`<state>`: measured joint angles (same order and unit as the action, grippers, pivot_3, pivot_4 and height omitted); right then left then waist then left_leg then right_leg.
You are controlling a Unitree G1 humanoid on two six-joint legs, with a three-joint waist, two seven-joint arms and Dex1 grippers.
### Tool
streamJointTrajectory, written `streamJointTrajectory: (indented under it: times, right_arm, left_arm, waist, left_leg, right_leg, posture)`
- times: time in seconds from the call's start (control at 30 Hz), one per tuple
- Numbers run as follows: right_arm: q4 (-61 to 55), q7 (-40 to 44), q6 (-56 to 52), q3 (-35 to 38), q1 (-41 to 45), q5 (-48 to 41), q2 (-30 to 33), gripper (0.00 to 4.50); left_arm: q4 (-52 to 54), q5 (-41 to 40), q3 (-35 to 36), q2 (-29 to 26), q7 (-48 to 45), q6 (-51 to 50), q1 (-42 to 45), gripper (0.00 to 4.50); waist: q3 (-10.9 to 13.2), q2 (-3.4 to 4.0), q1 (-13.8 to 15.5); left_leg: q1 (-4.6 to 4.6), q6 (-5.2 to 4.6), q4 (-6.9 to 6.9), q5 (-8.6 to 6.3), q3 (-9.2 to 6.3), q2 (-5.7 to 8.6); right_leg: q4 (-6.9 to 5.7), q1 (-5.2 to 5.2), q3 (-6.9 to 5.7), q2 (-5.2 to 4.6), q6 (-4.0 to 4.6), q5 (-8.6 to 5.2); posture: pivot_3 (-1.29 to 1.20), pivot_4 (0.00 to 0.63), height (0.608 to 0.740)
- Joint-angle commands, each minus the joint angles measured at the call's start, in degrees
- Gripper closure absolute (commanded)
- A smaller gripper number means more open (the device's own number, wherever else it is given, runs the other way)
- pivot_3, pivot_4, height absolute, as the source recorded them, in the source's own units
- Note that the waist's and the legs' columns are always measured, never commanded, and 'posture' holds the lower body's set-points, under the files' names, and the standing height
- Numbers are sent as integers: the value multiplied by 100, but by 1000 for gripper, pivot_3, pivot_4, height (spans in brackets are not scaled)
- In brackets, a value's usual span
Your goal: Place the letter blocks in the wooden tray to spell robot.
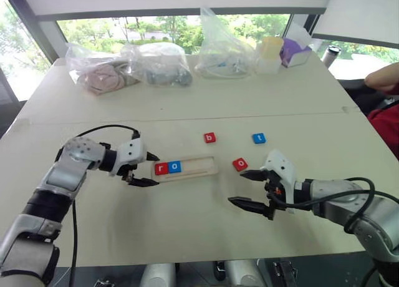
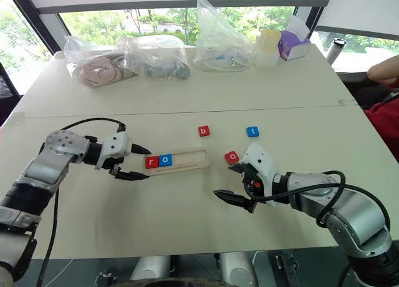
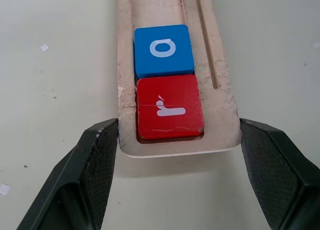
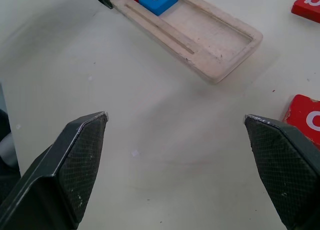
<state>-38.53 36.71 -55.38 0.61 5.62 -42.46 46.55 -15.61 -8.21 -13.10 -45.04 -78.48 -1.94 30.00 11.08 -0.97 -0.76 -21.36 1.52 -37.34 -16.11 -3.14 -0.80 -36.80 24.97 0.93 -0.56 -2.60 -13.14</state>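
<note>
The wooden tray [image 1: 201, 167] lies mid-table with a red r block [image 1: 161, 168] and a blue o block [image 1: 175, 167] at its left end. My left gripper [image 1: 151, 170] is at that end, and in the left wrist view its fingers [image 3: 100, 145] press both long edges of the tray [image 3: 225, 120] beside the red r [image 3: 169, 107]. Loose on the table are a red b [image 1: 210, 137], a blue t [image 1: 259, 138] and a red o [image 1: 240, 164]. My right gripper [image 1: 237, 187] stands open and empty just below the red o [image 4: 307, 120].
Several clear plastic bags [image 1: 162, 65] with contents, a pale cup [image 1: 271, 53] and a purple box [image 1: 293, 50] line the table's far edge. A person's arm in red [image 1: 383, 81] shows at the right edge. A seam [image 1: 187, 118] crosses the table behind the blocks.
</note>
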Motion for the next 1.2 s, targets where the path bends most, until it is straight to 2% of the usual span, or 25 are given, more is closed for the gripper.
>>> streamJointTrajectory:
  times: [0.03,0.07,0.1,0.3,0.47,0.6,0.67,0.73,0.83,0.97,1.2]
  right_arm:
    - [-260,-109,-8,130,-4,-91,-51,0]
    - [-267,-136,-20,123,7,-92,-69,0]
    - [-271,-155,-29,118,16,-94,-80,0]
    - [-109,-620,-141,267,293,-205,-480,0]
    - [579,-1584,-419,-202,1340,298,-1323,0]
    - [1164,-2019,-605,-540,1910,687,-1866,0]
    - [2211,-2460,-463,-1097,2593,1308,-2565,0]
    - [3009,-2780,-285,-1354,3008,1791,-3055,0]
    - [3727,-3346,172,-1252,3239,2389,-3556,0]
    - [4180,-3543,336,-1288,3400,2781,-3886,0]
    - [4767,-3504,409,-1217,3470,3011,-4536,0]
  left_arm:
    - [-263,182,-134,91,-150,295,163,842]
    - [-326,273,-201,72,-187,307,166,334]
    - [-369,336,-245,57,-216,315,169,54]
    - [-302,353,-30,98,128,440,15,54]
    - [211,53,325,-231,55,82,-191,54]
    - [487,28,500,-496,97,-34,-326,54]
    - [409,223,718,-999,126,79,-453,54]
    - [520,26,997,-1217,217,-308,-505,54]
    - [1222,-622,1685,-1147,655,-1249,-743,54]
    - [2213,-1395,2526,-846,1424,-2459,-1168,54]
    - [2925,-1578,2857,-595,2175,-2931,-1754,54]
  waist:
    - [0,0,-8]
    - [0,0,-12]
    - [0,0,-11]
    - [-1,0,-10]
    - [1,-3,-54]
    - [0,-3,-24]
    - [1,-14,-73]
    - [3,-14,-162]
    - [3,-12,-106]
    - [4,-19,-185]
    - [3,-18,-200]
  left_leg:
    - [1,0,0,0,2,0]
    - [0,0,0,0,1,0]
    - [0,0,0,0,1,0]
    - [4,0,-1,0,0,0]
    - [10,-1,-12,1,0,-3]
    - [2,-1,-4,1,-3,-6]
    - [-5,-1,1,1,-6,-4]
    - [-11,-1,7,1,7,-6]
    - [-13,-1,12,2,-2,-5]
    - [-24,-1,13,1,13,-5]
    - [-1,-1,19,1,2,-11]
  right_leg:
    - [0,0,2,0,0,0]
    - [0,0,2,0,-1,0]
    - [0,0,2,0,-1,1]
    - [-8,-1,3,-1,-2,1]
    - [-26,-1,7,3,13,-5]
    - [-31,14,7,5,5,3]
    - [-30,21,6,3,7,11]
    - [-35,39,12,4,10,15]
    - [-40,40,8,-1,9,14]
    - [-27,43,19,-21,-7,13]
    - [-42,39,22,0,6,19]
  posture:
    - [0,150,740]
    - [0,150,740]
    - [0,150,740]
    - [0,150,740]
    - [0,150,740]
    - [0,150,740]
    - [0,150,740]
    - [0,150,740]
    - [0,150,740]
    - [0,150,740]
    - [0,150,740]
